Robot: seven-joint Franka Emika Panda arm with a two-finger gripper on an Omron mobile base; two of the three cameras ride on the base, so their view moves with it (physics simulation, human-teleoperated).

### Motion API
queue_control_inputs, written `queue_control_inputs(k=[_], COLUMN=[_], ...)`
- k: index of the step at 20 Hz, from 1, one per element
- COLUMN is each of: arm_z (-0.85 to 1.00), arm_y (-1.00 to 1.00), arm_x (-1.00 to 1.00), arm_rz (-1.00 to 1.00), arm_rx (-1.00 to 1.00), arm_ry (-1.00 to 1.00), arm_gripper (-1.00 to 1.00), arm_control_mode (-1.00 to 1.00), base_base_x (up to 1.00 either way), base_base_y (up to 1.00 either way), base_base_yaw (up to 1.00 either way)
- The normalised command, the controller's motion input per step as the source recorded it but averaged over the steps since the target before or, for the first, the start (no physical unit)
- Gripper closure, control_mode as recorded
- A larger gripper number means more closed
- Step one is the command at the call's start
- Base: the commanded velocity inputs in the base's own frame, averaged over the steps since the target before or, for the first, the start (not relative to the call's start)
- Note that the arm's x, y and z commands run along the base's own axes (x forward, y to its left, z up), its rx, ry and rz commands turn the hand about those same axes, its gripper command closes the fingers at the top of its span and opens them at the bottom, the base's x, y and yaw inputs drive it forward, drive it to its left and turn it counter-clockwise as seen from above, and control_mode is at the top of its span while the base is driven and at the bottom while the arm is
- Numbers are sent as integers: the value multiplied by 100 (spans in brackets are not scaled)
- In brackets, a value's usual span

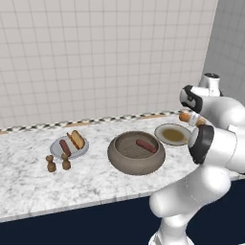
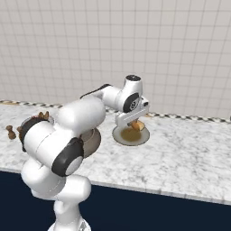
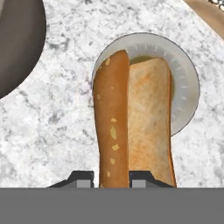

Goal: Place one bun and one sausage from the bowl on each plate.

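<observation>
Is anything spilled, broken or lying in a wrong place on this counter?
Nothing stands out. The light grey plate holds a bun and a sausage, one sausage lies in the bowl, and the gripper holds a bun above the tan plate. Two shakers stand upright.

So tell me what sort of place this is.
Most likely a kitchen, rendered: a marble-look counter against a white tiled wall, laid with food on a light grey plate and a large bowl.
</observation>
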Motion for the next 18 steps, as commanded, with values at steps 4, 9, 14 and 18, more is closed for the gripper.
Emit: queue_control_inputs(k=[4, 9, 14, 18], arm_z=[-51, -59, -63, -31], arm_y=[0, 0, 0, -1], arm_x=[45, 35, 58, 18], arm_rz=[7, 3, 7, 3], arm_rx=[2, 1, 0, 0], arm_ry=[-2, -2, 0, 0], arm_gripper=[100, 100, 100, -100], arm_control_mode=[-100, -100, -100, -100], base_base_x=[0, 0, 0, 0], base_base_y=[0, 0, 0, 0], base_base_yaw=[0, 0, 0, 0])
